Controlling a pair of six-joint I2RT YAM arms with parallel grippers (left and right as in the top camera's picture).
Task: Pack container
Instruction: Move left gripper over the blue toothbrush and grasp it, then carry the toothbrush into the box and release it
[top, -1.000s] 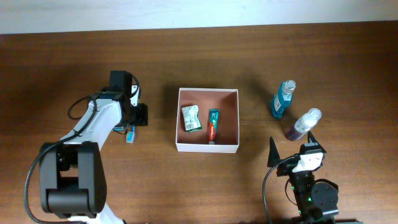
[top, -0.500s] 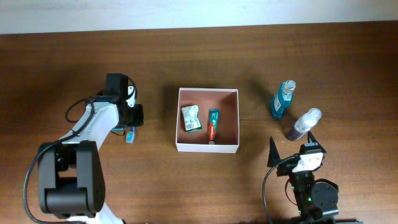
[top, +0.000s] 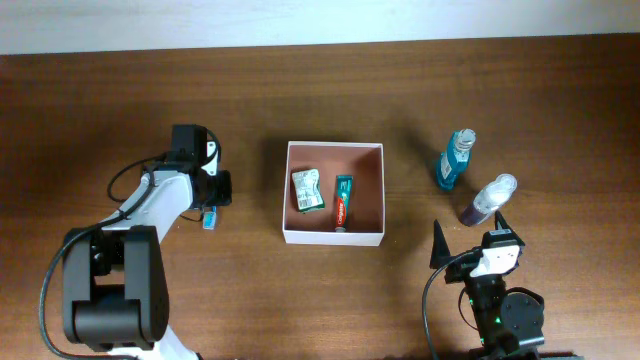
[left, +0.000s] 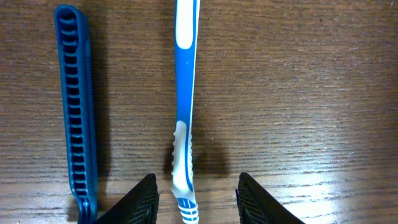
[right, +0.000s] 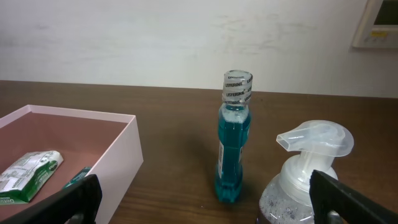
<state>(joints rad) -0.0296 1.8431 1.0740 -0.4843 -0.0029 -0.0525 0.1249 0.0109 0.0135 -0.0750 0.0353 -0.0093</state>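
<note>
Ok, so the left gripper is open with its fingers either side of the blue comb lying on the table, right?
Not quite. The left gripper is open, but its fingers sit either side of the blue-and-white toothbrush lying on the table. The blue comb lies alongside, outside the fingers. The left wrist view shows it.

The toothbrush (left: 185, 124) is blue and white (striped tip), the comb (left: 78, 106) blue.
</note>
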